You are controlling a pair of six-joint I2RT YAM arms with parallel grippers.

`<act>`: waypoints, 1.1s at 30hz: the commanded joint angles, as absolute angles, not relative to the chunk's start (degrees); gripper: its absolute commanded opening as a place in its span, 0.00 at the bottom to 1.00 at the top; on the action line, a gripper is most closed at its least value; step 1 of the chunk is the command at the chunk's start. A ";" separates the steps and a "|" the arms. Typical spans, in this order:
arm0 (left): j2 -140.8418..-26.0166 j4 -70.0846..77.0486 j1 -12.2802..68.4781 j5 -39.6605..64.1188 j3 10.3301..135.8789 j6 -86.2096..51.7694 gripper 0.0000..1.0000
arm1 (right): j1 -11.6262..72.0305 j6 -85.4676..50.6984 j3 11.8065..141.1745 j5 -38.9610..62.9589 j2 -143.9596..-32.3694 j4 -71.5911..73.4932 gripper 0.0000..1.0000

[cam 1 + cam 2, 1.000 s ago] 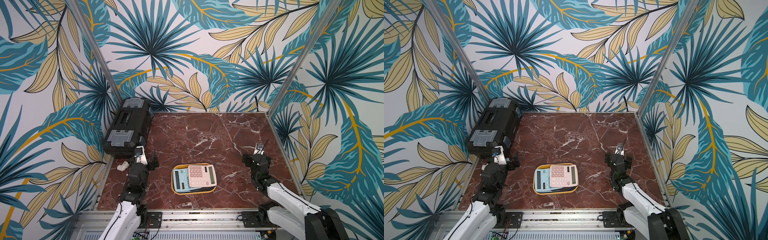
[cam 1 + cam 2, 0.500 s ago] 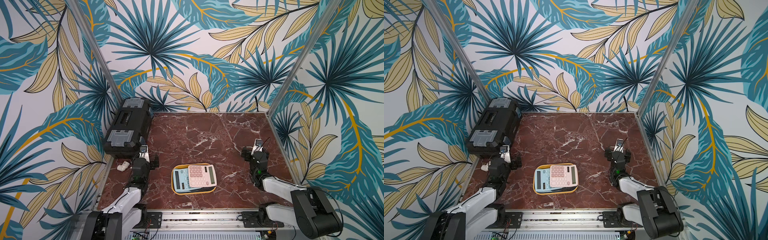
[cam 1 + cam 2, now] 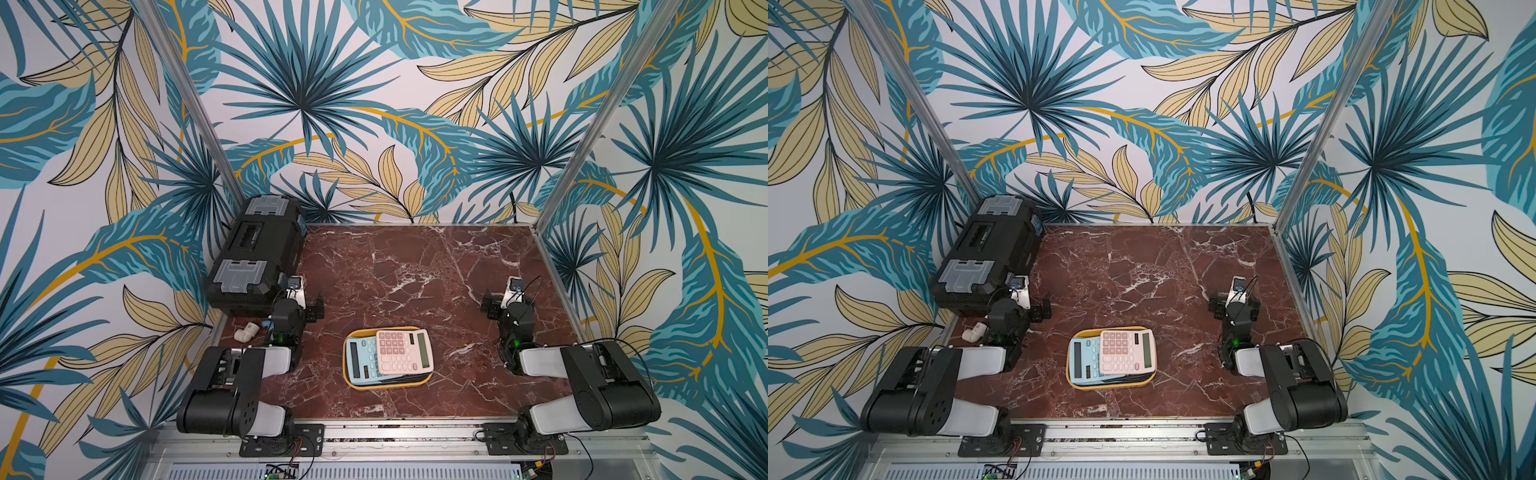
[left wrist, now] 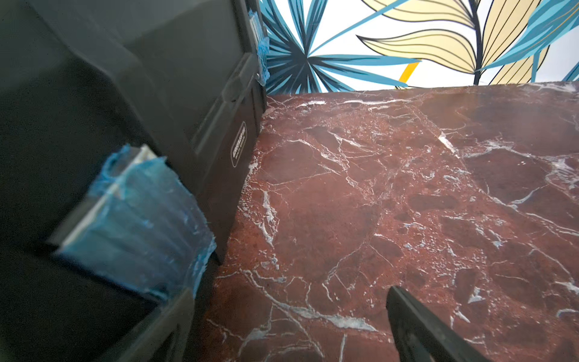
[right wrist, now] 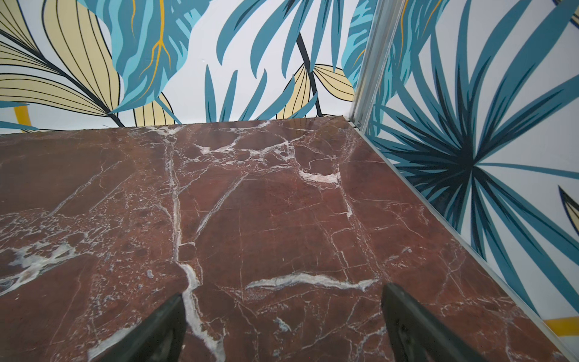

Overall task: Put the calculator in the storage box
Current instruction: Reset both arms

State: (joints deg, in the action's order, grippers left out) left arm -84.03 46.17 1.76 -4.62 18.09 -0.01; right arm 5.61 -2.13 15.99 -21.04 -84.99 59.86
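You have a table (image 3: 415, 270) of dark red-brown marble, veined in white. Your storage box (image 3: 388, 386) is yellow; one calculator (image 3: 403, 351) is pink with a dark screen, the other calculator (image 3: 361, 359) is pale blue. The toolbox (image 3: 253, 253) is black with grey latches (image 3: 237, 276). The walls (image 3: 374, 62) are white, printed with teal fronds, cream leaves and gold stems.
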 commanded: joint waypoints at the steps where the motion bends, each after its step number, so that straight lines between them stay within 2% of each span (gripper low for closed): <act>1: -86.11 49.25 1.06 -1.20 21.63 1.91 1.00 | 5.36 -0.81 17.42 -18.96 -86.64 60.74 0.99; 6: -87.07 46.64 1.52 0.77 23.55 3.34 1.00 | 5.30 -0.11 21.72 -15.14 -86.36 51.99 0.99; 33: -87.07 46.32 1.78 0.26 23.64 3.48 1.00 | 4.40 -0.43 22.63 -13.62 -86.58 50.51 1.00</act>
State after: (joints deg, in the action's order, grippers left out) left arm -86.72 46.46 1.74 -0.97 21.30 2.81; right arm 4.80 -0.99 22.02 -14.44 -86.37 51.44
